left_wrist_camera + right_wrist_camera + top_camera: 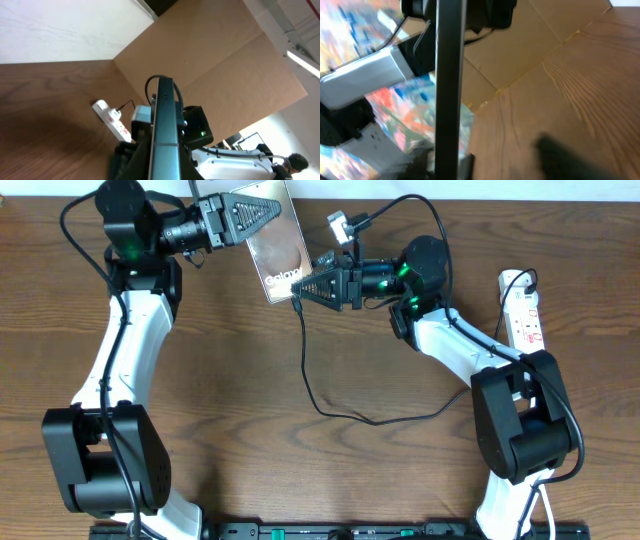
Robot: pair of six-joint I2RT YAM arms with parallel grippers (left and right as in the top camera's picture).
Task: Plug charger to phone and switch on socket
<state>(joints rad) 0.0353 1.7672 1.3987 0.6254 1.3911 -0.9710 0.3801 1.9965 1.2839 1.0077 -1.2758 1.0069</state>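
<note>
I have the phone lifted off the desk at the upper middle of the overhead frame. The left fingers are closed on its upper end, so its lower end hangs free for the plug. In both wrist views it shows edge-on as a thin upright bar, which I judge means the right arm is looking along the port end.

The right fingers are open beside the tip of the charger, right at the phone's lower corner. Its black cable loops slackly down and off to the right. I cannot tell whether the plug is seated.

The socket lies at the right edge, well apart and untouched, and it also shows at centre left of the left wrist view.

White lettering on the phone reads "Galax", and the rest is partly covered. I can read nothing on the socket.
</note>
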